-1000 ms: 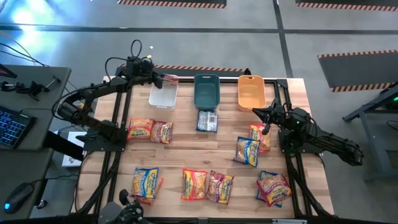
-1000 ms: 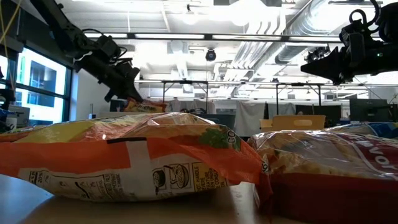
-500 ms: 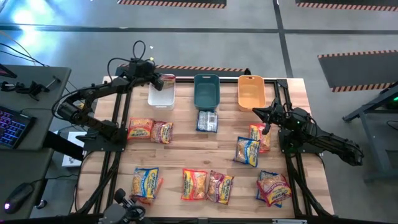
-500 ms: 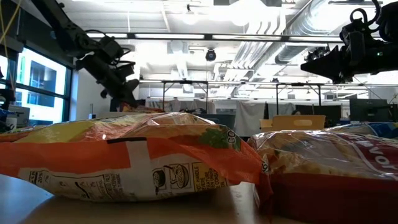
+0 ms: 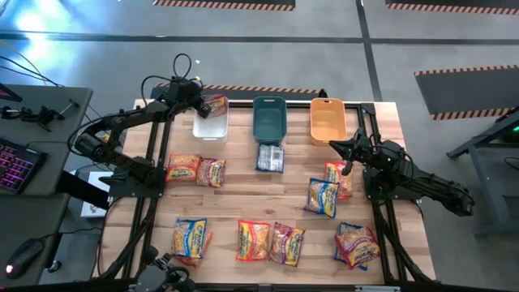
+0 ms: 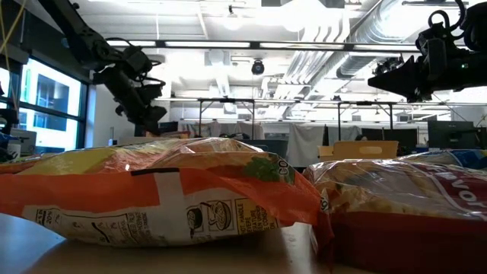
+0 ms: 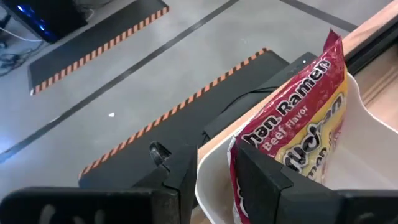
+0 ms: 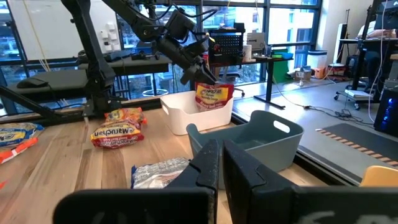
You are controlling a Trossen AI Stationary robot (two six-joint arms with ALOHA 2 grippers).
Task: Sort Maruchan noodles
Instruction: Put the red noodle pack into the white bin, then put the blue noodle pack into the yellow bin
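A red packet (image 7: 292, 140) is seen upright in the white bin (image 7: 367, 134), just beyond the left gripper's (image 7: 211, 168) parted, empty jaws.

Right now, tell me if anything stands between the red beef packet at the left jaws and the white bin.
Nothing visible does. The red beef packet already stands on end inside the white bin, leaning at its far wall, with the left gripper just above it, jaws parted.
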